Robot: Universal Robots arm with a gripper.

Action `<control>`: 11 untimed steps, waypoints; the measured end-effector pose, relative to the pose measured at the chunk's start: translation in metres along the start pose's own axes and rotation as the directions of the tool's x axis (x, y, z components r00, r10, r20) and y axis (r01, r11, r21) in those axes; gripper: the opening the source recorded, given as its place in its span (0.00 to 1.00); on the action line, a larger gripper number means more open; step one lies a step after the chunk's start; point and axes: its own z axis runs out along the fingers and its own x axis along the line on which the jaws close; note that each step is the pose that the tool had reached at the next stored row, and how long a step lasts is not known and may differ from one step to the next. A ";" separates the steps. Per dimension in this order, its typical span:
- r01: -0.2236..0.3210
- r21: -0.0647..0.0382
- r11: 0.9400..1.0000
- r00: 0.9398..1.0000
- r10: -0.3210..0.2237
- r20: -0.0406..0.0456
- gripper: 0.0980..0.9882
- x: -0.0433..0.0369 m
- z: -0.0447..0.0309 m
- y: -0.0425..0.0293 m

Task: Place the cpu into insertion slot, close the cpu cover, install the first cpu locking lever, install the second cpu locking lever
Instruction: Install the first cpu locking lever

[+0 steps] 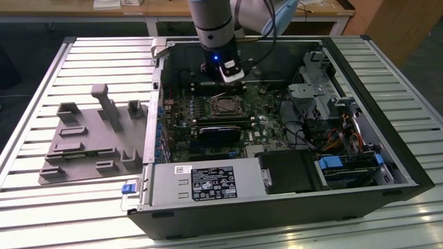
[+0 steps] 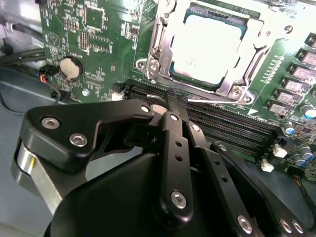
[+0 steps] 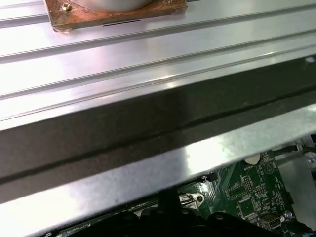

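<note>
The cpu [image 2: 205, 43] lies flat in the insertion slot [image 1: 225, 106] on the green board, its dull silvery top showing. The cpu cover [image 2: 160, 47], a thin silver frame, lies down around the chip. In the second wrist view my gripper [image 2: 173, 96] hangs just off one side of the socket, above the black memory slots, shut with nothing seen between its fingers. A thin silvery rod [image 2: 222, 104] runs along that socket side beside the tips. In the exterior view the gripper [image 1: 225, 79] hovers over the board just beyond the socket.
The open computer case [image 1: 387, 129] rests on a ribbed metal table [image 1: 55, 218]. A black rectangular module [image 1: 218, 134] sits near the socket. A power supply [image 1: 201, 184] fills the front, cables and drive bays [image 1: 332, 114] the exterior view's right. A grey fixture plate [image 1: 90, 140] lies beside the case.
</note>
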 end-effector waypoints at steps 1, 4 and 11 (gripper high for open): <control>-0.007 0.003 1.000 1.000 0.007 0.003 0.00 0.0001 0.0003 -0.0001; -0.023 0.008 1.000 1.000 0.023 0.008 0.00 0.0010 0.0008 0.0002; -0.039 0.011 0.999 0.999 0.039 0.016 0.00 0.0055 0.0013 0.0030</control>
